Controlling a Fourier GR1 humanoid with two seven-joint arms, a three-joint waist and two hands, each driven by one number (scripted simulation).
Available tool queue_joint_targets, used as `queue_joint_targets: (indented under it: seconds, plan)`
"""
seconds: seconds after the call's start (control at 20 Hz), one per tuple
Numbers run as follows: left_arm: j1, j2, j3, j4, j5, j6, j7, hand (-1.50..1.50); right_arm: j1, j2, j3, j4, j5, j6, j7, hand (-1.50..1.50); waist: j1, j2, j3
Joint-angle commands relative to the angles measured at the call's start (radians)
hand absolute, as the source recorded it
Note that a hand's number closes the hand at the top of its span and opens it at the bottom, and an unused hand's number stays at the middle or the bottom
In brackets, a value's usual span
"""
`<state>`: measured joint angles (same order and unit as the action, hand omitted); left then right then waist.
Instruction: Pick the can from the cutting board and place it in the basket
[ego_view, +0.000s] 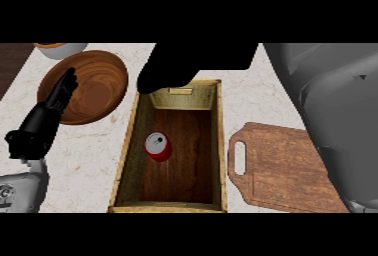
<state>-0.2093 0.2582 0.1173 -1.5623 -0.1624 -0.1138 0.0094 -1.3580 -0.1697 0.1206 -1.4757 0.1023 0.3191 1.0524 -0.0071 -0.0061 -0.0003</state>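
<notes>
A: Where's the red metal can (157, 146)?
B: Inside the oblong wooden basket (131, 150), centre. Black left hand (40, 122), nine o'clock: fingers straight, empty. Right hand (188, 65), twelve o'clock: cannot tell.

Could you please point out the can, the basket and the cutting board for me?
can (156, 144), head view, on its silver top.
basket (131, 145), head view, on its left wall.
cutting board (291, 170), head view, on its bare middle.

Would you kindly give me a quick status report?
Left hand open, resting at left. Right hand above basket far end. Can inside basket. Nothing in the way.
</notes>
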Motion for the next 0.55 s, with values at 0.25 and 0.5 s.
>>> queue_joint_targets:
  seconds: [0.25, 0.5]
  plan:
    - [0.002, 0.004, 0.003, 0.000, -0.008, 0.001, 0.004, 0.00, 0.101, -0.083, -0.229, 0.001, 0.135, -0.265, 0.014, -1.50, -0.004, 0.006, 0.001]
    - [0.025, 0.001, -0.005, -0.073, 0.006, -0.013, 0.049, 0.00, 0.245, -0.205, -0.359, -0.083, 0.105, -0.228, -0.038, -1.50, -0.006, 0.000, 0.002]
